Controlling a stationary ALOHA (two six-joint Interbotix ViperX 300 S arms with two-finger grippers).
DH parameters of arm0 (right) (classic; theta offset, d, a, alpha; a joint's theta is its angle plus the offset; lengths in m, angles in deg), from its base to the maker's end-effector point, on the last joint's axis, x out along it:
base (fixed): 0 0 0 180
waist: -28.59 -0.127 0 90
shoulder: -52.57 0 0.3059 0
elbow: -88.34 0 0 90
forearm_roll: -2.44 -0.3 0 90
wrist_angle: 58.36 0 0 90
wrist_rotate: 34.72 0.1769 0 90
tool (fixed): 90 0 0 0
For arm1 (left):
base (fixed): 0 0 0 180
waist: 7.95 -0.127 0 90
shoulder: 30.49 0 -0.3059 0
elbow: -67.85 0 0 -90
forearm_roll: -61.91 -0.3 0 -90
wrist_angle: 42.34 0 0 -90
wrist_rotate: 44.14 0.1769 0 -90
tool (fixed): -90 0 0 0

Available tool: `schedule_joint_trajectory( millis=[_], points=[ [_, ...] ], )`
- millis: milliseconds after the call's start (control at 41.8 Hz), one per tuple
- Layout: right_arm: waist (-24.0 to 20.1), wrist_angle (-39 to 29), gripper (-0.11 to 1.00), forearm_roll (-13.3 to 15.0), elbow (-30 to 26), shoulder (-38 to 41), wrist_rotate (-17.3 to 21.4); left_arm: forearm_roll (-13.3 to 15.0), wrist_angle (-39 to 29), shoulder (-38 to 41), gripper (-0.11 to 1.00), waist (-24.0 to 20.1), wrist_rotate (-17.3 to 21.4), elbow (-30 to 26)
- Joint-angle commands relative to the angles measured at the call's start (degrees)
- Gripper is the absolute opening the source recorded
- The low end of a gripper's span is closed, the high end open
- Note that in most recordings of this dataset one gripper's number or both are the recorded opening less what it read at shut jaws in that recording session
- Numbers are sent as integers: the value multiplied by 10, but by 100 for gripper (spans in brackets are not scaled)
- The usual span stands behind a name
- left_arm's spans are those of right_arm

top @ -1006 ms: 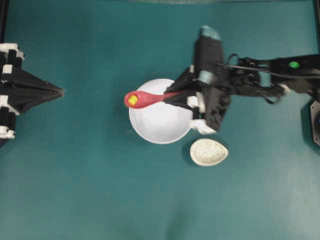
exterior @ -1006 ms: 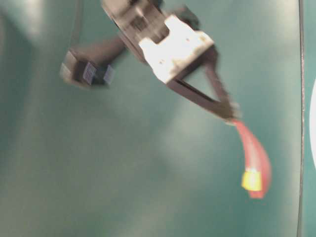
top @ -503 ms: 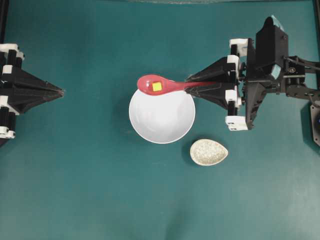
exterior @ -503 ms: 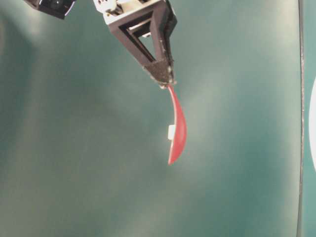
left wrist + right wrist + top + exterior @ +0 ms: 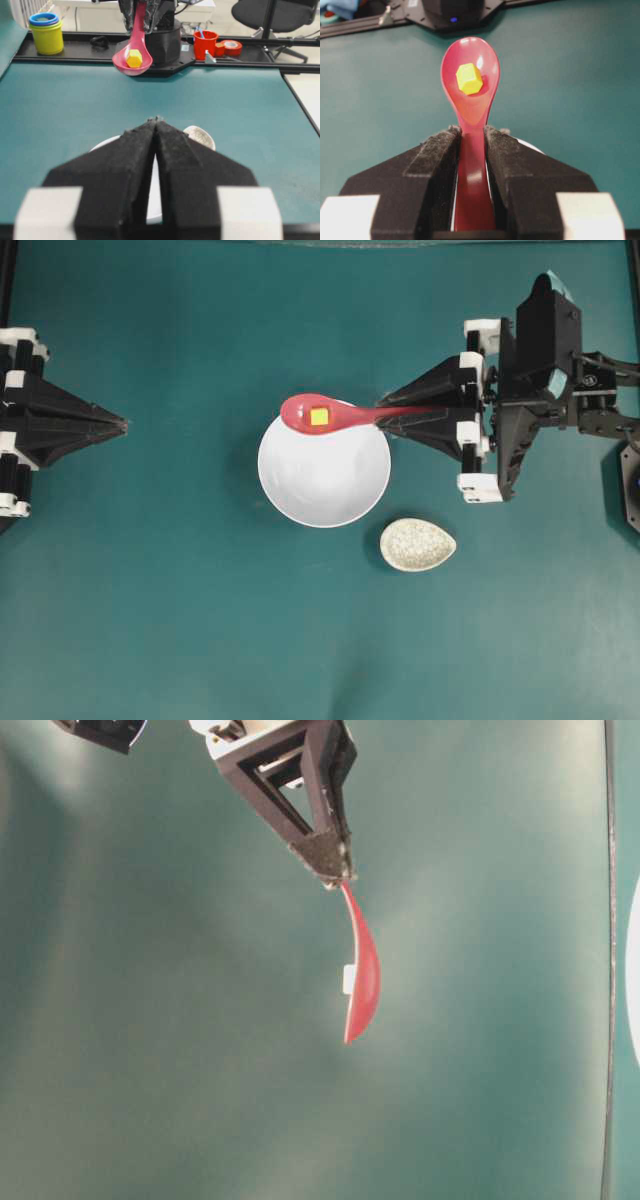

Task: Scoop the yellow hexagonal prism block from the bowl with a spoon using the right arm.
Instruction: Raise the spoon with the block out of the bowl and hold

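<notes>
My right gripper (image 5: pixel 383 412) is shut on the handle of the pink-red spoon (image 5: pixel 345 416), which it holds level in the air over the far rim of the white bowl (image 5: pixel 320 485). The yellow hexagonal prism block (image 5: pixel 319 416) lies in the spoon's scoop. In the right wrist view the block (image 5: pixel 469 79) sits in the middle of the spoon's scoop (image 5: pixel 470 102), with the handle clamped at my right gripper (image 5: pixel 471 131). The bowl holds nothing. My left gripper (image 5: pixel 125 423) rests shut at the left edge, far from the bowl. Its tips (image 5: pixel 157 120) meet with nothing between them.
A small speckled cream oval dish (image 5: pixel 417 544) lies just right of the bowl's near side. Beyond the table's far rail stand a yellow cup (image 5: pixel 46 33), a red cup (image 5: pixel 205 44) and a roll of tape (image 5: pixel 231 47).
The right arm swung back to the right and straightened, carrying the spoon and block from the bowl's left rim to its far rim. In the last half second it barely shifted.
</notes>
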Motion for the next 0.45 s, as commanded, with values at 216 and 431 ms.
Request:
schedule_joint_trajectory(
  millis=[216, 431],
  points=[
    [-2, 2, 23, -1, -6, -11, 0, -1, 6, 1, 0, 0, 1, -11],
    [-2, 3, 23, 2, -6, -11, -4, -1, 6, 0, 0, -1, 1, -11]
  ],
)
